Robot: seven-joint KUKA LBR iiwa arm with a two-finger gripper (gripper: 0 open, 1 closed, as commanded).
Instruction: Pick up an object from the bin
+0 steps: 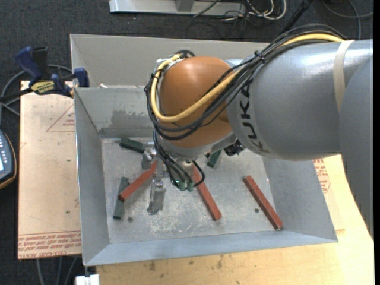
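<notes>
Gripper (157, 198) — grey metal, narrow, hung below the wrist, low over the left-centre floor; released or clenched cannot be told.

Bin (89, 159) — grey sheet metal, sloping walls, flat floor scuffed and dusted pale.

Orange cover (190, 100) — smooth rounded dome on the wrist, looped with yellow and black cables (178, 119); hides the back-middle of the floor.

Right red-brown strip (262, 202) — long, flat, diagonal, near the right wall, well apart from the gripper.

Middle red-brown strip (209, 203) — flat, diagonal, upper end under the cables.

Left red-brown strip (138, 184) — flat, diagonal, just beside the gripper on its left; nearest thing to it.

Long dark green strip (120, 200) — slim, by the lower end of the left red-brown strip.

Back dark green piece (132, 145) — short, near the back-left wall.

Hidden dark green piece (212, 158) — partly under the cover.
</notes>
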